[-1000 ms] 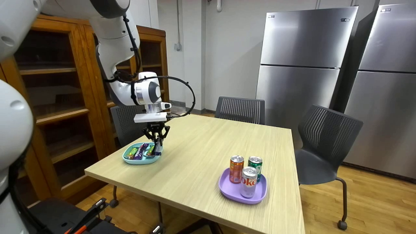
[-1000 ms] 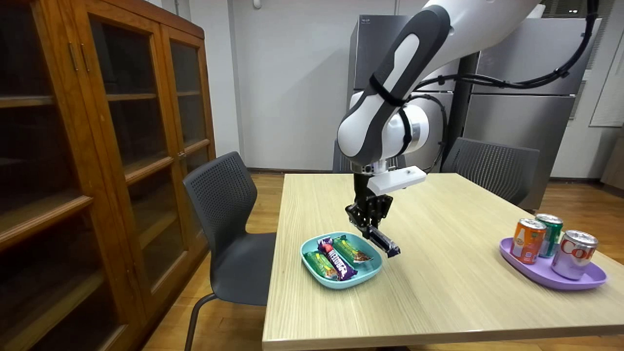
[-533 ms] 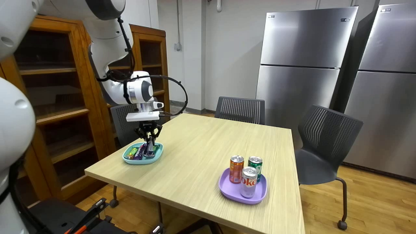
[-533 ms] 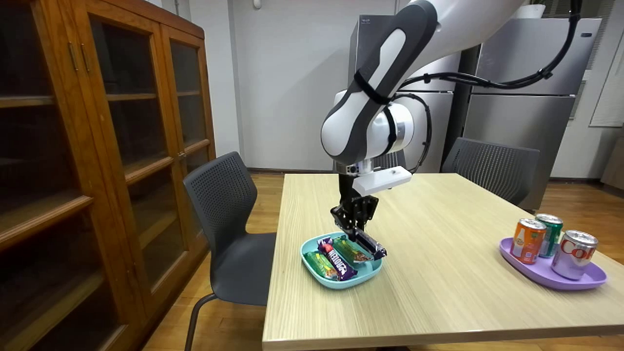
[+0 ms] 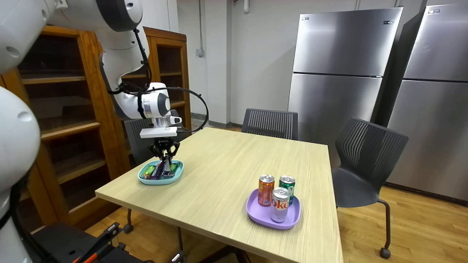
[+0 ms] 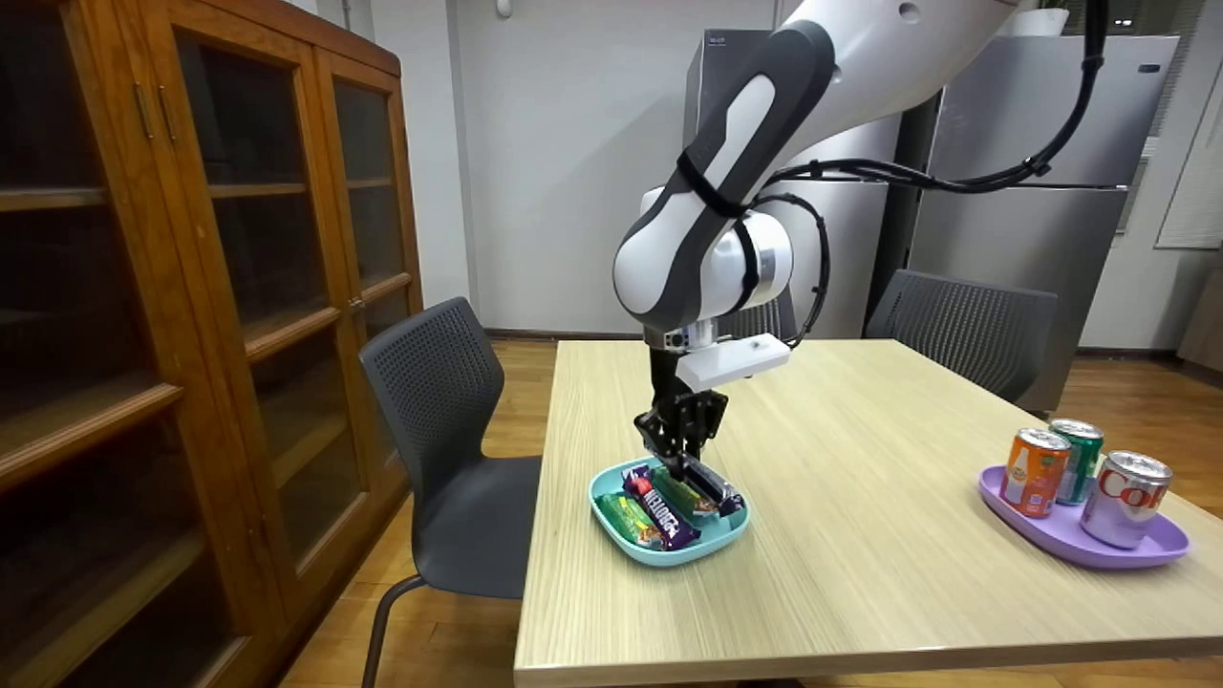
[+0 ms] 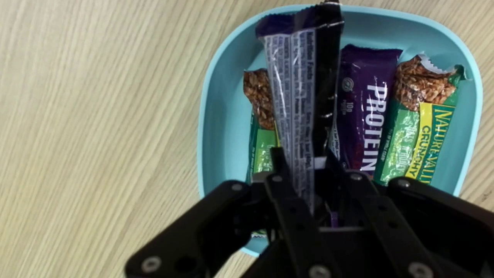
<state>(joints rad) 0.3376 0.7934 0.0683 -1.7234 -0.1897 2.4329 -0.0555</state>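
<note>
My gripper (image 7: 307, 166) is shut on a dark purple wrapped bar (image 7: 291, 85), gripping it near one end. The printed silver back of the wrapper shows between the fingers, and the free end sticks out past them. Directly below is a teal tray (image 7: 210, 116) with a purple protein bar (image 7: 362, 104) and two green granola bars, one green bar (image 7: 405, 139) at the right and the second green bar (image 7: 263, 150) partly covered by the held bar. In an exterior view the held bar (image 6: 715, 485) hangs low over the tray's right side; whether it touches anything there I cannot tell.
A purple tray (image 5: 257, 216) with an orange can (image 5: 265, 191), a green can (image 5: 288, 182) and a silver Coke can (image 5: 279, 208) stands elsewhere on the wooden table (image 5: 219, 175). Grey chairs surround the table. A wooden cabinet (image 6: 220, 287) and steel refrigerators stand behind.
Carrying the bar, my gripper has moved left from the teal tray's right edge to above its inside, and has come lower. The trays, cans and other bars have stayed put.
</note>
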